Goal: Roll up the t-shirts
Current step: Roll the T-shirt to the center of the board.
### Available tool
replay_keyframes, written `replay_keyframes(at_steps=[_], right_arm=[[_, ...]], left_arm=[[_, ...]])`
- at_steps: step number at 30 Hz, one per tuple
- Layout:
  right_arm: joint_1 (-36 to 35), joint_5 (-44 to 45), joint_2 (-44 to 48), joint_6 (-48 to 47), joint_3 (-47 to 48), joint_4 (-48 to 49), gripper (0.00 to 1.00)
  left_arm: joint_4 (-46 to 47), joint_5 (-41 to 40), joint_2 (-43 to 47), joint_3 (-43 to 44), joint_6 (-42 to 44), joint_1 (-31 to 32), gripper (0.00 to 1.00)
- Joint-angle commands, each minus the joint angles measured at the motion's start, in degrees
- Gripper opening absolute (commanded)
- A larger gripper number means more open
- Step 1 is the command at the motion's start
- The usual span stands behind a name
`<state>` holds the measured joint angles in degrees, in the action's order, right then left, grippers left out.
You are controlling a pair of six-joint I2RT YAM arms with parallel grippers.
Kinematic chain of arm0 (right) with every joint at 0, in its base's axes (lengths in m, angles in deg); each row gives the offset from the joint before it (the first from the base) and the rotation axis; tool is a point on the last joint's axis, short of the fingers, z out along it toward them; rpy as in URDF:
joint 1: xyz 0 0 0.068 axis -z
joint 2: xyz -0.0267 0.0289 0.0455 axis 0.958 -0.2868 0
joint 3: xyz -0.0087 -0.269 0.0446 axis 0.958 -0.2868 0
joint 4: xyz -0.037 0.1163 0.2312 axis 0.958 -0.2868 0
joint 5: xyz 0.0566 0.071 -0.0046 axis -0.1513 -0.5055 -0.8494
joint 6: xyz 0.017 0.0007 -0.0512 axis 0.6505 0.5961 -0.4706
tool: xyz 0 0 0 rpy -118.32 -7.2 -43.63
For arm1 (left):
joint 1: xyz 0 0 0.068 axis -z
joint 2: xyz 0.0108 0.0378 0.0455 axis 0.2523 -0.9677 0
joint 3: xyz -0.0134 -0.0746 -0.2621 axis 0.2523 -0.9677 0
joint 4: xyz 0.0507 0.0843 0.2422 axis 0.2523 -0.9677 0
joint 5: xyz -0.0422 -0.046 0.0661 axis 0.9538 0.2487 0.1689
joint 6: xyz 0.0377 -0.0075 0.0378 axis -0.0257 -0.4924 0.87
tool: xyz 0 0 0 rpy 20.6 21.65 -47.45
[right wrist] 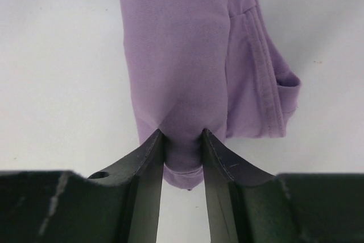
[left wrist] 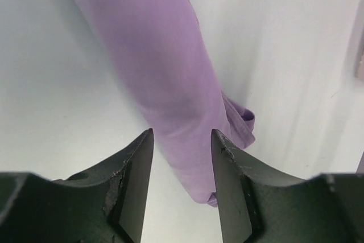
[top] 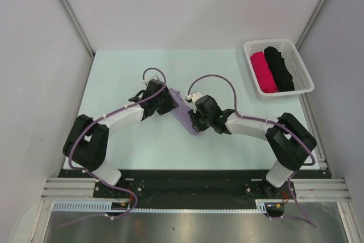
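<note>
Shirt (right wrist: 176,55) on the table (top: 114,78), wound into a lavender tube lying between the two claws; right claw (right wrist: 182,136) is nipped in narrow on the roll's near end, cloth bunching to a point between its fingers, so it has hold. Just right of that grip a hemmed flap (right wrist: 267,95) pokes loose from the roll. Left claw (left wrist: 182,135) stands open at the other end, fingers either side of the tube, cloth passing between them unsqueezed as far as I can see, nothing gripped; the roll runs away from it, up and to its left.

Thin, soft, light stuff, I'd say; no stiffness, so it should sag and unwind once pressure comes off. Not fragile, hardly slippery, just floppy.

Best bite looks to be across the full thickness of the roll near each end, catching the outer layer so it can't spring open; that stray flap wants tucking in.

Well beyond the right claw, a basket (top: 304,75) holds a pink roll (top: 263,71) and a black roll (top: 281,68).
</note>
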<state>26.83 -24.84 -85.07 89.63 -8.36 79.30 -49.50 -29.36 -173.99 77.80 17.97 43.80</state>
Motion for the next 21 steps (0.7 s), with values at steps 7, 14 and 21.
replay_keyframes(at_steps=[7,14,21], right_arm=[[5.4,-16.6,-3.4,5.2,2.2,3.5,0.35],[6.9,-18.0,-4.3,6.6,2.5,3.7,0.34],[7.3,-18.5,-4.6,6.6,2.7,4.1,0.34]], left_arm=[[1.8,-0.4,-2.6,5.3,4.5,-3.4,0.47],[6.0,3.8,-4.7,7.0,3.7,-3.7,0.45],[8.0,5.4,-5.8,9.4,2.9,-3.9,0.43]])
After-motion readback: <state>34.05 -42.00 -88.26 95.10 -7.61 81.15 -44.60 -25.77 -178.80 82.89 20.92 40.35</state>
